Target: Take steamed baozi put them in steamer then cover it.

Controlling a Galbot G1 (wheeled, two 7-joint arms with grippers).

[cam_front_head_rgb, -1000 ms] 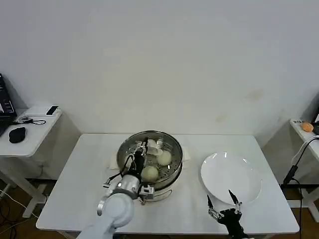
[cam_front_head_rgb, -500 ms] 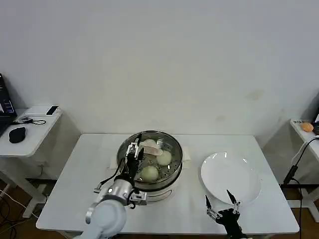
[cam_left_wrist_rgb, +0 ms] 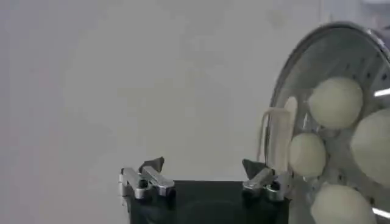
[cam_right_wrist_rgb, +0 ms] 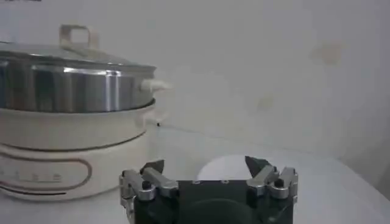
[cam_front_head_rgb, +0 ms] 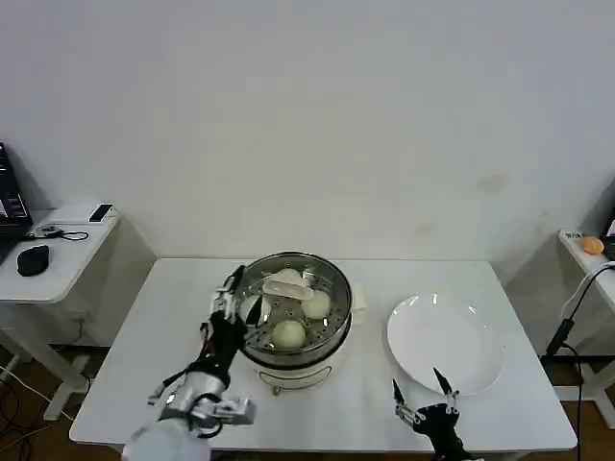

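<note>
The steamer (cam_front_head_rgb: 306,355) stands mid-table on its white base, and a clear glass lid (cam_front_head_rgb: 279,296) with a white handle (cam_front_head_rgb: 289,282) lies on it. Through the glass I see the steamed baozi (cam_front_head_rgb: 316,304) on the perforated tray; several of them show in the left wrist view (cam_left_wrist_rgb: 335,101). My left gripper (cam_front_head_rgb: 223,305) is open and empty, at the pot's left rim. In its own view the left gripper (cam_left_wrist_rgb: 203,167) has the lid handle (cam_left_wrist_rgb: 277,131) beside one finger. My right gripper (cam_front_head_rgb: 416,381) hangs open and empty near the table's front edge.
A flat white plate (cam_front_head_rgb: 447,341) lies right of the steamer, with nothing on it, just beyond the right gripper (cam_right_wrist_rgb: 204,164). A side table (cam_front_head_rgb: 58,254) with a mouse stands far left. Another small table (cam_front_head_rgb: 588,252) and a cable stand at the far right.
My left gripper has let go of the lid handle and drawn back to the pot's left rim. The lid stays on the steamer. The right gripper has barely moved.
</note>
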